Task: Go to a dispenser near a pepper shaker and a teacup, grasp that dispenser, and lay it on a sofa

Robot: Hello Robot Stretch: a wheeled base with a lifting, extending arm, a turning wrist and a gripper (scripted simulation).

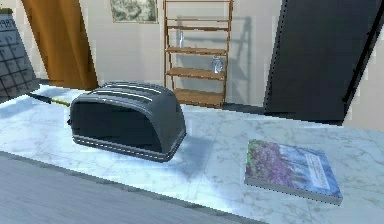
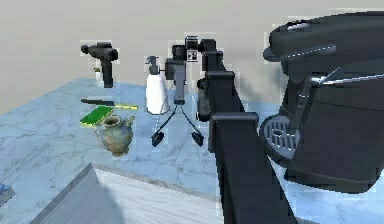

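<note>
A white dispenser bottle with a pump top (image 2: pixel 155 90) stands on the marble counter (image 2: pixel 60 150) in the arm side view. Just right of it is my gripper (image 2: pixel 177 138), its two thin fingers (image 2: pixel 158 136) pointing down toward the countertop. It holds nothing. In front of the bottle stands a small greenish-grey two-handled vessel (image 2: pixel 117 135), and a flat green item (image 2: pixel 97 116) lies beside that. Farther back stands a dark T-shaped object (image 2: pixel 100 60). A small dark cup-like thing (image 2: pixel 204 88) peeks out behind the arm (image 2: pixel 240 150).
A big black coffee machine (image 2: pixel 325 100) fills the arm side view's right. In the forward view the counter carries a dark toaster (image 1: pixel 125 120), a book (image 1: pixel 292 168) and a yellow-handled knife (image 1: pixel 50 97). Beyond it are a wooden shelf (image 1: pixel 198 50) and a dark tall cabinet (image 1: pixel 320 55).
</note>
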